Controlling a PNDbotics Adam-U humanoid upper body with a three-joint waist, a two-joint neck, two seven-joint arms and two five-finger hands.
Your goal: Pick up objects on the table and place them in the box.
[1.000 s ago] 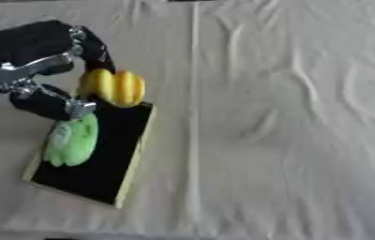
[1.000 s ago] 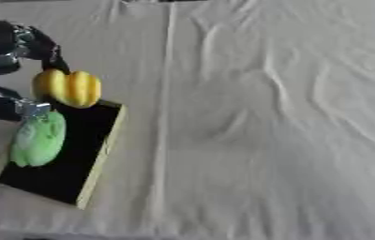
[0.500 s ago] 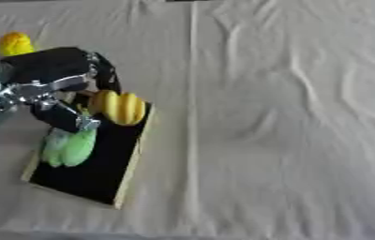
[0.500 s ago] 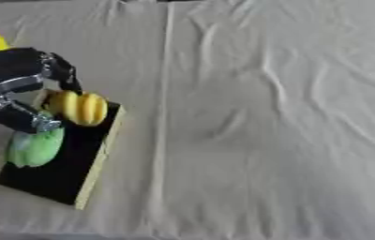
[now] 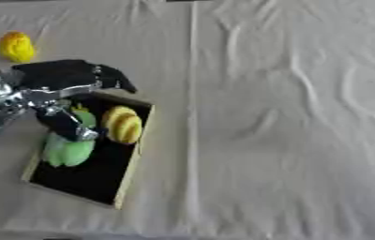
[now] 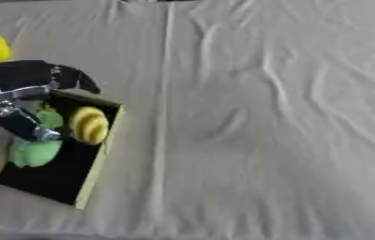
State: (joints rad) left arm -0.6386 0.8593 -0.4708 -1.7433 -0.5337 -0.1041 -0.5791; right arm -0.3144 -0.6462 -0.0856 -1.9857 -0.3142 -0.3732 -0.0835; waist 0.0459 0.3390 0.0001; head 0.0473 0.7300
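A shallow black box with a tan wooden rim [image 5: 131,172] lies at the left of the cloth-covered table. Inside it a yellow ribbed object [image 5: 123,124] rests at the upper right, and a light green object [image 5: 67,149] lies at the left. My left hand [image 5: 63,80] hovers over the box's upper left corner, fingers spread and holding nothing, thumb [image 5: 66,124] pointing down beside the green object. Another yellow object [image 5: 16,46] sits on the cloth at the upper left, outside the box. My right hand is not visible.
A wrinkled beige cloth [image 5: 289,122] covers the whole table, with a long crease [image 5: 194,70] running down just right of the box.
The yellow ribbed object has left my left hand and now lies in the box. The hand has opened and moved down. The arm has shifted, showing the yellow object at upper left.
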